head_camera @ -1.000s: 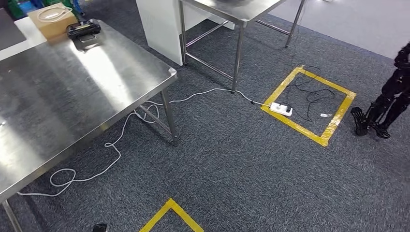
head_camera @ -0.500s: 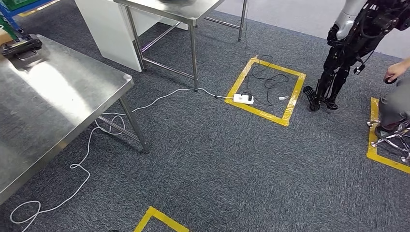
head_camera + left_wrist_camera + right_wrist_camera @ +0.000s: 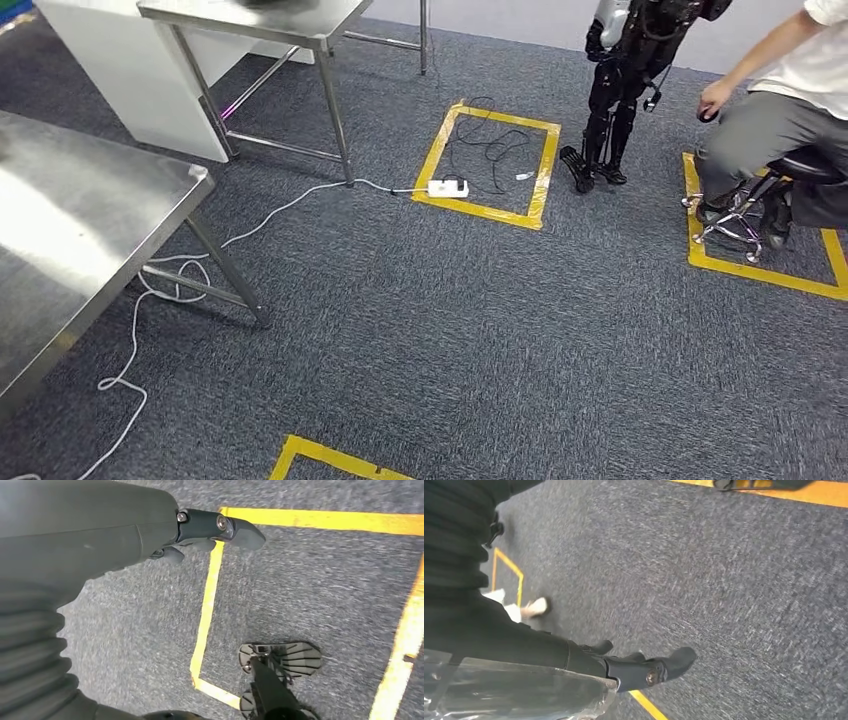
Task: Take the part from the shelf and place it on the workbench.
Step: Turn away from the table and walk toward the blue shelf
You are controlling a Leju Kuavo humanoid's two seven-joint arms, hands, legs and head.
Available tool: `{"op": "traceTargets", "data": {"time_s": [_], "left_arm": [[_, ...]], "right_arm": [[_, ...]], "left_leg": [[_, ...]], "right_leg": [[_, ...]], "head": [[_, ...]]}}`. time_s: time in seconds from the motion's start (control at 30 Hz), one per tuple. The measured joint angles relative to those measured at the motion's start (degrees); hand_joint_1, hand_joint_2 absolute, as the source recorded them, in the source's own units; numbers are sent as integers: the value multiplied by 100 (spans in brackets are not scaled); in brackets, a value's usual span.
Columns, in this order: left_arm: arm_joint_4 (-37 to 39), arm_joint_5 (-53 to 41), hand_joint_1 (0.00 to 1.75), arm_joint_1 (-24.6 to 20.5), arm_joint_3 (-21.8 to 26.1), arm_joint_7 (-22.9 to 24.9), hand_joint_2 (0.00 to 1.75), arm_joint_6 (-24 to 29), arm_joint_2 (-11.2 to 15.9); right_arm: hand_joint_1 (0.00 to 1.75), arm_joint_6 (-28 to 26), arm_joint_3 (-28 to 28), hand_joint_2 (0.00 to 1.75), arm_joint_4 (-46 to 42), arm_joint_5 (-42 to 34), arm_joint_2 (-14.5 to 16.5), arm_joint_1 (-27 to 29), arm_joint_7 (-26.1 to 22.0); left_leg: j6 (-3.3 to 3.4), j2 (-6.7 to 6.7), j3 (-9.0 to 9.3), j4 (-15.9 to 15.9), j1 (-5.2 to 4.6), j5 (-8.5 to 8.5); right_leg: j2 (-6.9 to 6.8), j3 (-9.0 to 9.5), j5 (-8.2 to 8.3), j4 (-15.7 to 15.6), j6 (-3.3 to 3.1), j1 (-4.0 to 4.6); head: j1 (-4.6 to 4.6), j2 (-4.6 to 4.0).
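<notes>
I'm looking into a robot test lab. Grey carpet (image 3: pixel 480 330) covers the floor, marked out with yellow tape squares (image 3: pixel 492 165). A steel bench (image 3: pixel 70 240) stands at the left, another steel table (image 3: pixel 250 20) behind it. A white power strip (image 3: pixel 447 188) and loose cables lie on the floor. Another humanoid robot (image 3: pixel 625 80) stands nearby, beside a person (image 3: pixel 780 90) seated on a stool.

No legible text, labels or numbers anywhere.
</notes>
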Motion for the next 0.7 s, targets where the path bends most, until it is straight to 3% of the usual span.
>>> {"op": "traceTargets", "data": {"time_s": [0.07, 0.1, 0.17, 0.2, 0.23, 0.27, 0.3, 0.33, 0.37, 0.43, 0.5, 0.57, 0.63, 0.7], "left_arm": [[1, -60, 0, -16, -14, 21, 175, -7, 1], [1, -106, 0, -25, -26, 38, 175, -20, 1], [2, -192, 0, -24, -52, 71, 175, -71, -2], [5, -216, 0, -14, -62, 80, 131, -96, -4], [9, -230, 0, -1, -69, 86, 87, -115, -6], [15, -237, 0, 10, -75, 91, 44, -126, -7], [20, -242, 0, 15, -84, 92, 0, -136, -8], [23, -249, 0, 17, -92, 90, 0, -149, -9], [25, -255, 0, 16, -100, 84, 0, -162, -10], [28, -262, 0, 18, -108, 58, 0, -178, -13], [33, -264, 0, 14, -108, 32, 0, -166, -15], [36, -273, 0, 4, -107, 25, 0, -149, -16], [36, -285, 0, -8, -105, 31, 0, -140, -26], [36, -299, 0, 1, -105, 47, 0, -138, -36]], "right_arm": [[0, 2, 0, 175, 2, 30, -9, 3, 27], [0, 3, 0, 175, 2, 50, -13, 8, 49], [0, 3, 0, 175, 4, 94, -23, 1, 89], [0, 3, 0, 175, 5, 108, -28, -10, 96], [0, 3, 0, 175, 5, 117, -34, -21, 100], [0, 3, 0, 175, 6, 122, -39, -26, 100], [0, 2, 0, 175, 7, 128, -43, -23, 100], [0, -1, 0, 175, 7, 138, -46, -16, 96], [0, -5, 0, 175, 8, 152, -49, -10, 87], [0, -20, 0, 175, 8, 188, -50, -10, 60], [0, -39, 0, 175, 8, 215, -51, -17, 42], [0, -57, 0, 175, 9, 223, -54, 3, 38], [0, -66, 0, 175, 15, 223, -55, 28, 50], [0, -72, 0, 175, 21, 223, -54, 15, 65]], "left_leg": [[-66, 101, 25, 16, 16, -28], [-102, 15, 12, 76, 40, -87], [-170, -374, -152, 509, 91, -409], [-190, -580, -307, 896, 103, -645], [-195, -684, -481, 1309, 110, -856], [-195, -721, -620, 1632, 112, -979], [-187, -732, -677, 1768, 113, -980], [-174, -744, -624, 1661, 114, -857], [-156, -787, -473, 1346, 117, -647], [-116, -1035, -103, 564, 132, -289], [-86, -1194, 40, 216, 125, -202], [-36, -1089, 29, 169, 103, -171], [51, -953, 33, 67, 108, -77], [109, -795, 12, -2, 104, -9]], "right_leg": [[154, -24, 41, 0, -88, -11], [229, -16, 61, -4, -127, -35], [380, -10, 114, -11, -217, -78], [460, -34, 135, -8, -249, -62], [545, -52, 151, -4, -273, -43], [637, -66, 159, 2, -282, -24], [731, -76, 165, 12, -288, -7], [823, -78, 166, 27, -286, 2], [914, -79, 167, 47, -284, 7], [1078, -97, 172, 90, -271, 19], [1212, -154, 201, 109, -222, 25], [1318, -228, 252, 91, -142, 21], [1131, -359, 197, 224, -121, 34], [782, -655, -81, 779, -171, 36]], "head": [[-13, 0], [-15, 0], [-24, 0], [-27, 0], [-26, 0], [-24, 0], [-25, 0], [-24, 0], [-25, 0], [-22, 0], [-22, 0], [-23, 1], [-8, 1], [7, 0]]}}
